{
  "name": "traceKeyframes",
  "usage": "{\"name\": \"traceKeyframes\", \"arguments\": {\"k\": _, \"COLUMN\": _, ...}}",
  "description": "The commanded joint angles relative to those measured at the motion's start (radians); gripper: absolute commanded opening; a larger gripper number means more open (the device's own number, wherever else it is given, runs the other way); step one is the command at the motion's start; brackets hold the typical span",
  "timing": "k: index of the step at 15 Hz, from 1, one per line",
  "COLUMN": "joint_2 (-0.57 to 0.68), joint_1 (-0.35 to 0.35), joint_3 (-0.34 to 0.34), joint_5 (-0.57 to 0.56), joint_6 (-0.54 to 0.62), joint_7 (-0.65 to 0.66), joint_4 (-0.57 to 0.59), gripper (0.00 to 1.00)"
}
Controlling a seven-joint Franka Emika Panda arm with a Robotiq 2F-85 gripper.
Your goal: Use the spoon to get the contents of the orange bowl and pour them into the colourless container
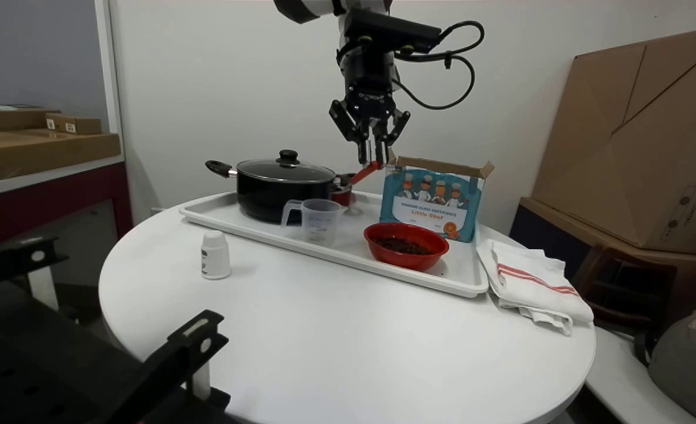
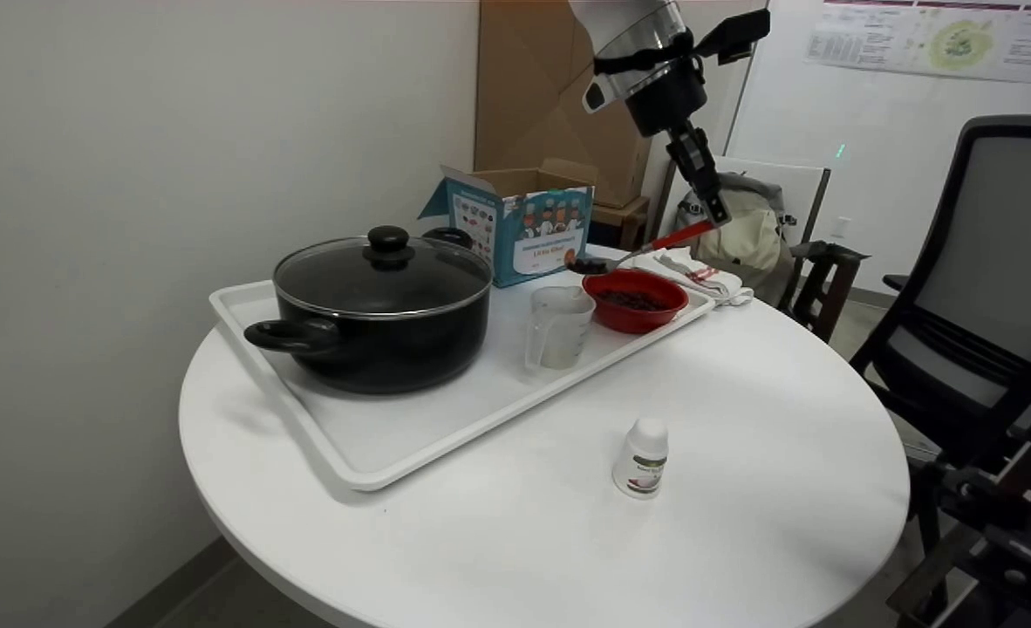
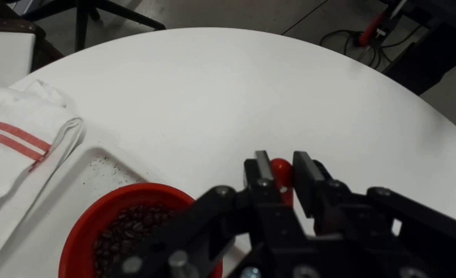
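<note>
With your gripper (image 3: 281, 161) nearly closed, pinching the red-handled spoon (image 2: 679, 235) right of centre in an exterior view, hold its dark load (image 2: 591, 265) level until over the clear measuring cup (image 2: 561, 327) near mid-frame, then tip slowly.

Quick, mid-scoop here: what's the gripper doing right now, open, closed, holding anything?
Gripper: closed, holding the slim red-handled spoon by the end of its handle.
</note>
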Motion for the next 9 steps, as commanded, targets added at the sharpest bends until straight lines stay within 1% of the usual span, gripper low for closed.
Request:
{"name": "traceKeyframes", "arguments": {"k": 1, "joint_2": -0.016, "joint_1": 0.021, "joint_3": -0.004, "joint_5": -0.034, "joint_6": 0.005, "joint_7": 0.033, "joint_4": -0.027, "gripper": 0.09}}
{"name": "traceKeyframes", "arguments": {"k": 9, "joint_2": -0.003, "joint_1": 0.051, "joint_3": -0.007, "joint_5": -0.083, "joint_6": -0.001, "joint_7": 0.082, "joint_4": -0.038, "gripper": 0.09}}
